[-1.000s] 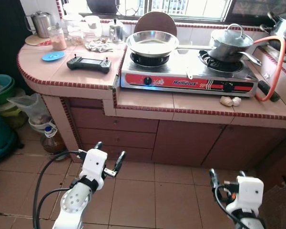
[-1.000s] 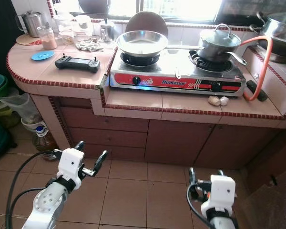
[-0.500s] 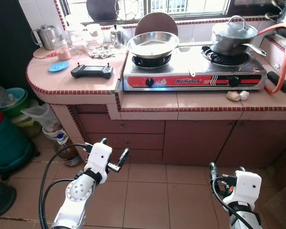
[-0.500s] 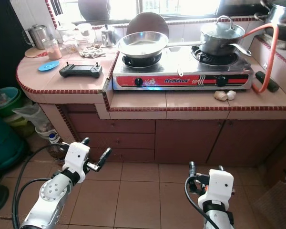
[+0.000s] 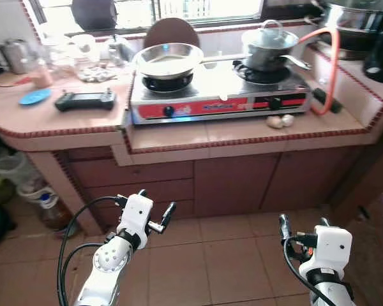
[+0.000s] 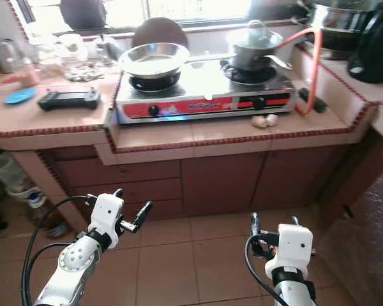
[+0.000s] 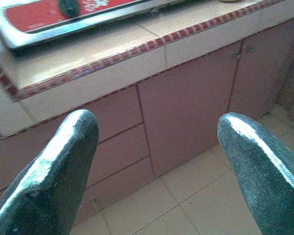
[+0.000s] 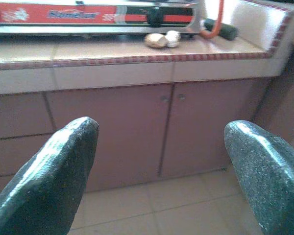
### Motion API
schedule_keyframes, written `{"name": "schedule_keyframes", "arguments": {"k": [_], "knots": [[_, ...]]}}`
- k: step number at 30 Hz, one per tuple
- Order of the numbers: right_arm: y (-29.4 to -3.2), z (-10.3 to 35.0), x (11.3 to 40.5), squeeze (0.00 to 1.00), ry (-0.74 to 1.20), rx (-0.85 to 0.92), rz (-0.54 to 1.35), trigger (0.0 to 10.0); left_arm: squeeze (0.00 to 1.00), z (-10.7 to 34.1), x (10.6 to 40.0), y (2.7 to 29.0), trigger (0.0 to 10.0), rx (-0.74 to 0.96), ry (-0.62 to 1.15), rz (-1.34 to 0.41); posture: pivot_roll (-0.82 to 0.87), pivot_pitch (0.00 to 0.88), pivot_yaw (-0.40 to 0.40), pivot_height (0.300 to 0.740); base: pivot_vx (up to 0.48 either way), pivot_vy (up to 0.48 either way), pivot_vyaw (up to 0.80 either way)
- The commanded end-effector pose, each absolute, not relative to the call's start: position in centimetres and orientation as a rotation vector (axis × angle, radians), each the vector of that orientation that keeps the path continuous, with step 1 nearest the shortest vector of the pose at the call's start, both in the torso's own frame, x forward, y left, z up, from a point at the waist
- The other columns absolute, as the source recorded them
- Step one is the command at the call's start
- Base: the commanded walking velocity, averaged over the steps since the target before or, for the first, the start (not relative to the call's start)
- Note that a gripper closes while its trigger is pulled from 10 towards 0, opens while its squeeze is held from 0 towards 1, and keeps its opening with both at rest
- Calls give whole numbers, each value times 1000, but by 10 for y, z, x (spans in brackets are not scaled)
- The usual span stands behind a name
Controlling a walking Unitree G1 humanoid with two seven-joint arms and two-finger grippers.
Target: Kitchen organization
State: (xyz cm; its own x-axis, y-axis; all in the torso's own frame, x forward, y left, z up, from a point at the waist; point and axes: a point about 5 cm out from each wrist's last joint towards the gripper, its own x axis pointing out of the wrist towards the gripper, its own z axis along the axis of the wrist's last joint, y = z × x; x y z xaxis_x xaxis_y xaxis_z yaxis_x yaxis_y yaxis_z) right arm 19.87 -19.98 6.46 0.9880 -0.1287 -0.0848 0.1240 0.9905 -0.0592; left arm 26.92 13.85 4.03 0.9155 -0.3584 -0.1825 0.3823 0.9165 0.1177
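Since the earlier frames the whole scene has slid leftward across the head views, so the camera has turned; a black kettle [image 6: 375, 44] on the raised ledge at the far right has come into sight, while the things on the desk [image 5: 179, 135] keep their places relative to one another. Both arms hang low over the tiled floor [image 6: 198, 255] in front of the cabinet doors [image 8: 137, 127]. Left gripper [image 5: 154, 213] has its 2 fingers [image 7: 54, 166] spread wide apart, holding nothing. Right gripper [image 5: 301, 233] likewise has its fingers [image 8: 54, 166] spread and empty. On the desk sits a 2-burner stove [image 5: 214, 102] with a steel pan [image 5: 168, 59] on its left burner and a lidded pot [image 5: 268, 46] on its right one. An orange hose [image 5: 329, 70] loops beside it, and 2 garlic bulbs [image 5: 278, 121] lie just in front of the stove's right end. Left of the stove lie a black controller [image 5: 84, 100] and a blue saucer [image 5: 34, 96], with jars and a steel kettle [image 5: 14, 55] behind.
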Motion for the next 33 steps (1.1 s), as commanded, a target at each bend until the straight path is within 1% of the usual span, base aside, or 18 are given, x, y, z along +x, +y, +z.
{"name": "schedule_keyframes", "arguments": {"k": [1,6,12,15,16,17,19,20,21,23,24,26,27,30,32,33], "knots": [[-197,72,201,0,68,-52,-113,10000,0,41,267,140,10000,153,153,-369,104,0,13,740,0,0,-781],[-194,75,202,0,73,-58,-98,10000,0,38,265,142,10000,121,176,-348,106,0,-8,740,0,0,-779],[-180,78,204,0,74,-37,-46,10000,0,47,274,141,10000,217,131,-403,149,0,-31,740,0,0,-781],[-178,77,204,0,76,-31,-33,10000,0,54,277,141,10000,213,113,-408,165,0,-18,740,0,0,-781],[-179,75,203,0,80,-40,-32,10000,0,56,279,139,10000,231,101,-415,147,0,2,740,0,0,-788],[-180,75,202,0,81,-43,-34,10000,0,57,279,139,10000,236,98,-417,147,0,2,740,0,0,-788],[-185,75,200,0,80,-32,-67,10000,0,57,280,134,10000,221,102,-427,107,0,39,740,0,0,-788],[-185,75,200,0,80,-32,-67,10000,0,57,280,134,10000,221,102,-427,107,0,39,740,0,0,-788],[-191,76,196,0,68,-33,-124,10000,0,55,281,125,10000,210,109,-471,59,0,78,740,0,0,0],[-194,77,194,0,65,-35,-148,10000,0,55,282,120,10000,210,111,-492,45,0,90,740,0,0,0],[-198,77,190,0,61,-33,-186,10000,0,54,284,113,10000,206,115,-523,5,0,119,740,0,0,0],[-196,79,186,0,52,-42,-215,10000,0,56,288,105,10000,201,114,-567,-30,0,143,740,0,0,0],[-195,79,181,0,48,-39,-247,10000,0,58,292,95,10000,205,104,-615,-65,0,162,740,0,0,0],[-194,77,177,0,52,-38,-267,10000,0,61,295,85,10000,209,93,-652,-90,0,163,740,0,0,0],[-190,76,175,0,60,-61,-269,10000,0,64,299,78,10000,220,76,-690,-99,0,150,740,0,0,0],[-190,76,175,0,60,-62,-269,10000,0,65,300,76,10000,224,69,-697,-106,0,120,740,0,0,0]]}}
